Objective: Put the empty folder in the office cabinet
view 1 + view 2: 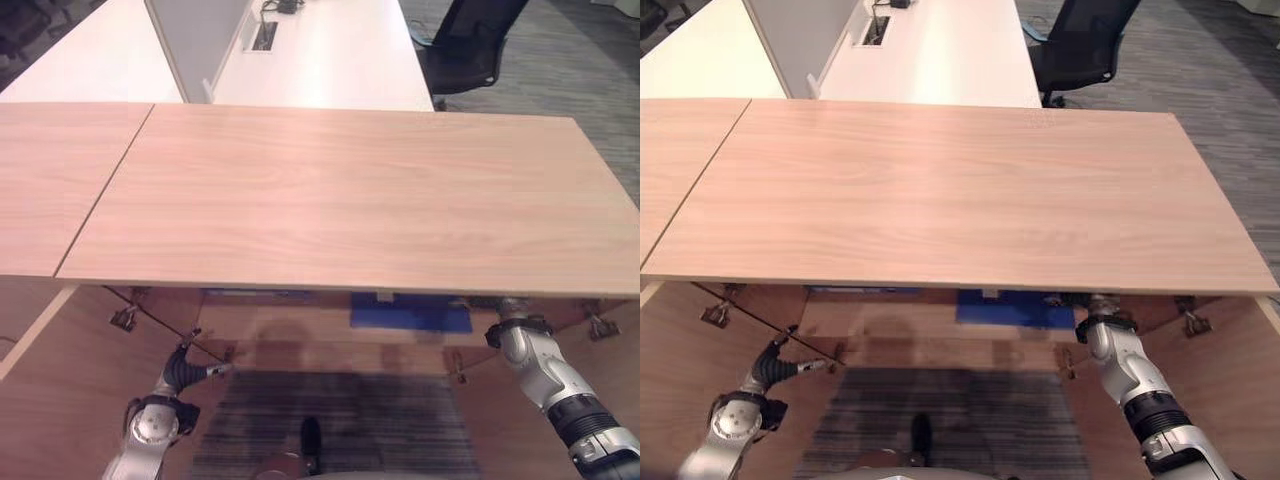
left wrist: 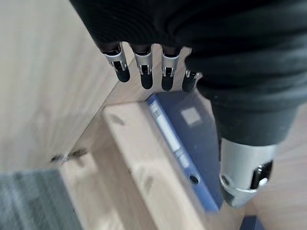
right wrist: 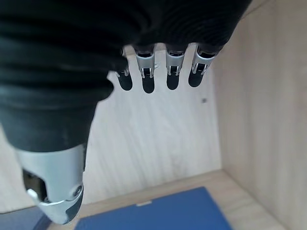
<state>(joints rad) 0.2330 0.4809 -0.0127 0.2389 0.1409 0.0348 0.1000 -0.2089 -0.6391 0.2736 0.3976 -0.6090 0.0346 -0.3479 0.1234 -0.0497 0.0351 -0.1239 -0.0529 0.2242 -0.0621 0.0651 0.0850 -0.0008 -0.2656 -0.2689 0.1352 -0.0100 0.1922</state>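
The flat blue folder is seen lying on a shelf inside the light wooden office cabinet, beneath its broad top. The left hand and the right hand are both held with fingers relaxed, grasping nothing. Placement is judged done; the open cabinet doors may remain to be closed.

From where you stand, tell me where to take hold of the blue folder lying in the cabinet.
Take the spine, near its finger hole. The blue folder lies flat, so its broad cover offers no pinch, and the spine seems to face the open front. Come from the front with the open left hand.
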